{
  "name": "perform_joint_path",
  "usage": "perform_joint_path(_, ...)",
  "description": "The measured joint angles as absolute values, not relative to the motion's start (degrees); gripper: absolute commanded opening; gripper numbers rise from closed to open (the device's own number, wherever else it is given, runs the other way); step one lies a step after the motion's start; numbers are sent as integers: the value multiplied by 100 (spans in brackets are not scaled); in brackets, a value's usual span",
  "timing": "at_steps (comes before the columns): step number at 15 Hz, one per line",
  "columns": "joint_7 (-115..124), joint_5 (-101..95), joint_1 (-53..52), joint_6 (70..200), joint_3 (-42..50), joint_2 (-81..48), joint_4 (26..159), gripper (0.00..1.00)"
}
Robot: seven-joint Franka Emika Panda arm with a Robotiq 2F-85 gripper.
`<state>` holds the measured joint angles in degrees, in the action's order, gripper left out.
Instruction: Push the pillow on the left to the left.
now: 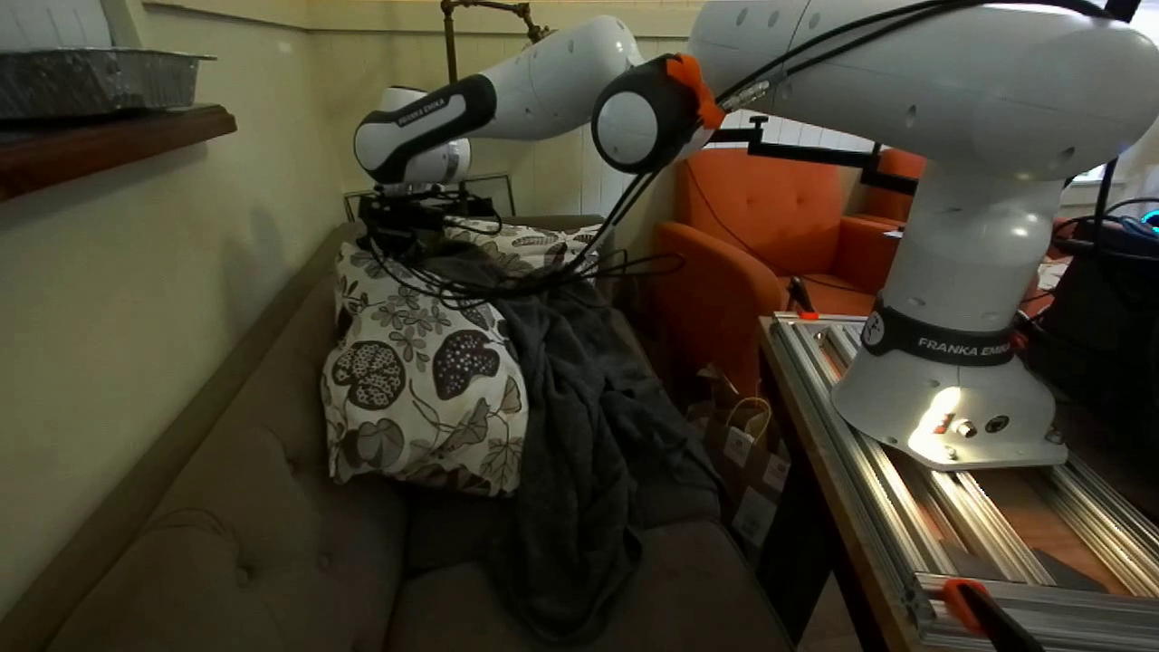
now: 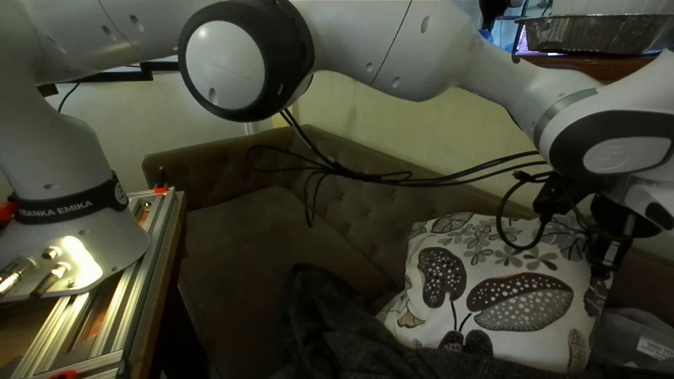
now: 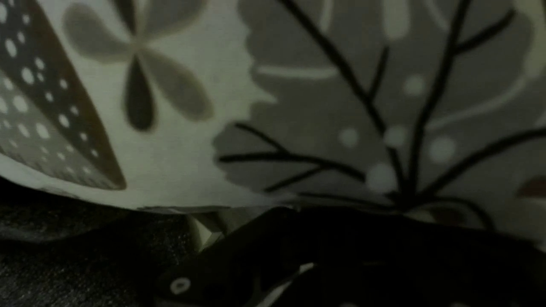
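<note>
The pillow (image 1: 426, 389), large, square and plump, leans against the backrest of the sofa (image 1: 235, 507). A dark grey blanket (image 1: 589, 398) lies along one side of it; a smaller patterned cushion (image 1: 534, 240) sits beyond. The gripper (image 2: 605, 263) is at the pillow's side edge, fingers pressed together; their tips are hidden in the wrist view, so contact with the cover cannot be confirmed.

Assessed handling: light for its bulk, soft filled, likely to dent before it shifts. The cloth cover should drag somewhat on the sofa rather than slip. Not judged fragile. A push requires no pinch; pressure is best applied low on the side, since force near the top would probably tip or fold it. The blanket may be carried along. Should a hold be needed, a corner offers the best purchase.
</note>
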<state>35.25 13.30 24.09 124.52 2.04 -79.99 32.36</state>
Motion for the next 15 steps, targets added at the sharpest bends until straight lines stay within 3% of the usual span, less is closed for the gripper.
perform_joint_path(15,2736,1333,1635,9758,-908,-7595,3202,0)
